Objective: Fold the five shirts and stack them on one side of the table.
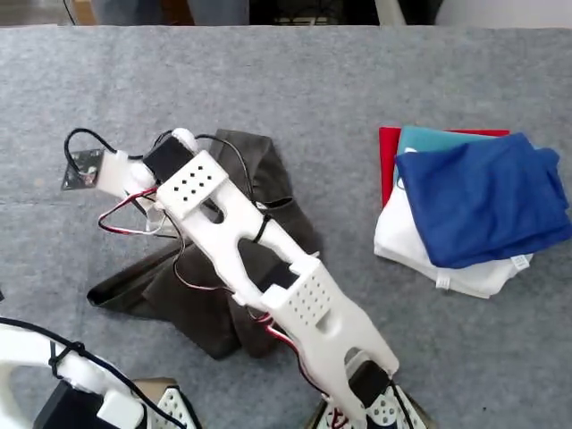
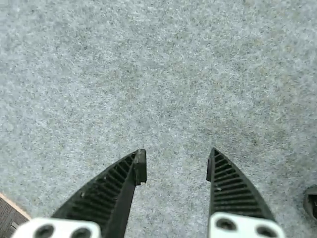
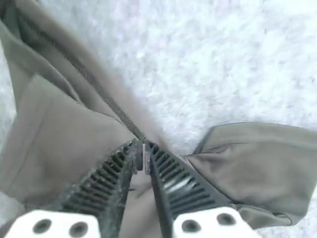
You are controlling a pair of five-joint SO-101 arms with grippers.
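A dark olive-brown shirt point(image 1: 201, 308) lies crumpled on the grey felt table point(image 1: 357, 80), left of centre. My right arm stretches from the front edge across it. In the right wrist view my right gripper point(image 3: 143, 149) is shut on a seamed edge of this shirt point(image 3: 59, 139), with bare felt just beyond. At the right sits a stack of folded shirts: blue point(image 1: 487, 201) on top, then teal point(image 1: 427, 138), white point(image 1: 416, 246) and red point(image 1: 388, 159) showing beneath. My left gripper point(image 2: 176, 166) hangs open over bare felt, holding nothing; its arm point(image 1: 54, 362) is at the front left corner.
A small metal plate point(image 1: 82, 170) shows beside the right arm's wrist at the left. Red and black cables point(image 1: 134, 223) loop off that arm above the shirt. Open felt lies between the dark shirt and the stack, and along the far side.
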